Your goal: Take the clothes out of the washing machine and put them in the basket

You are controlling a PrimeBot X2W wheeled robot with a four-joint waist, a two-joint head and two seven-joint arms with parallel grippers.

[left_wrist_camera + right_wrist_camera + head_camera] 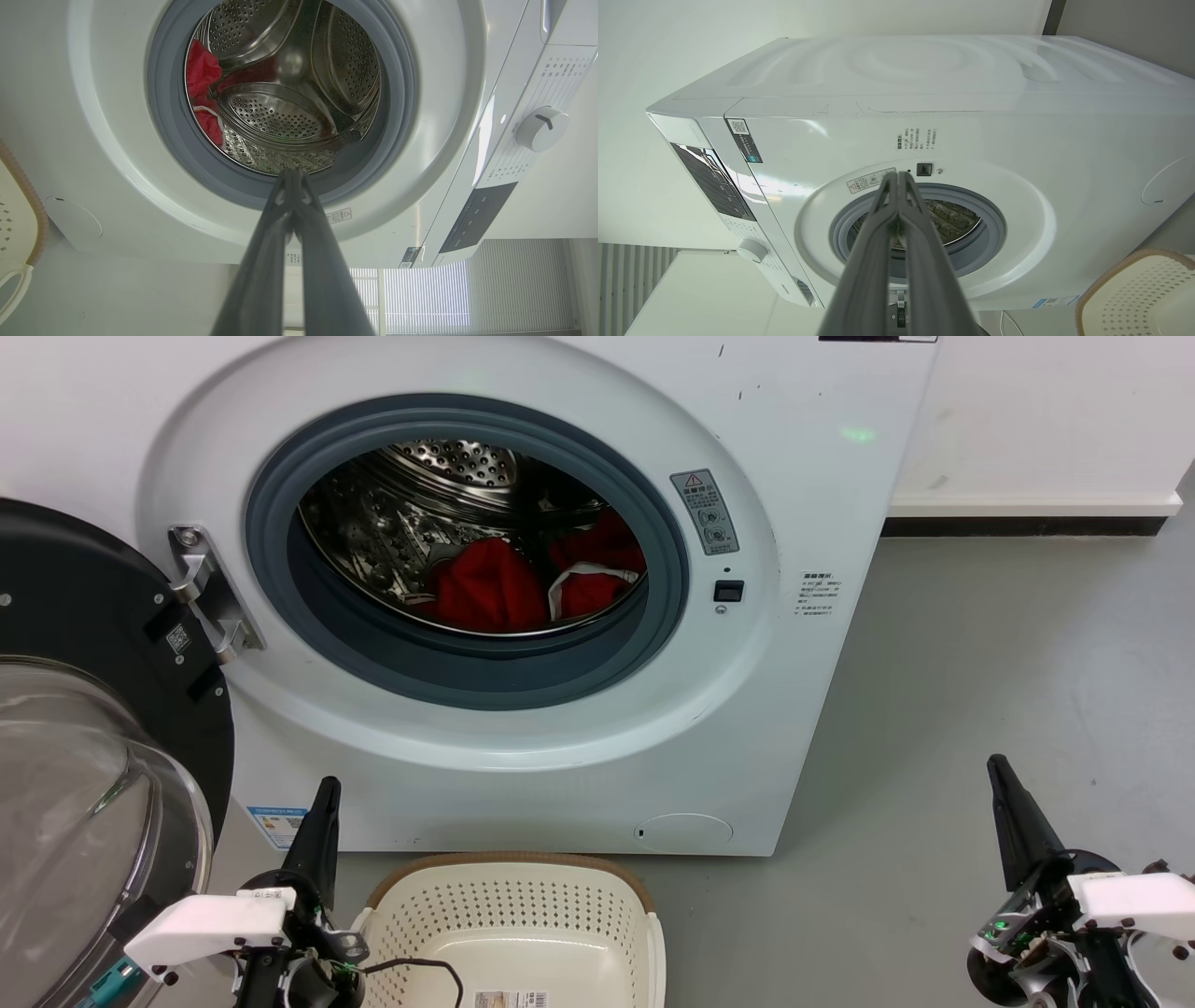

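The white washing machine [822,504] stands with its black-framed glass door [84,775] swung open to the left. Red clothes [495,583] with a white trim band lie low in the steel drum; the left wrist view has the clothes [202,70] at the drum's left side. The cream basket [523,924] with a brown rim sits on the floor in front of the machine and holds no clothes that I can see. My left gripper [327,789] is shut and empty just left of the basket. My right gripper [997,765] is shut and empty, far right over the floor.
Grey floor [980,691] stretches to the right of the machine, up to a white wall with a dark baseboard [1027,525]. A black cable [420,966] lies over the basket's near left corner. The open door takes up the lower left.
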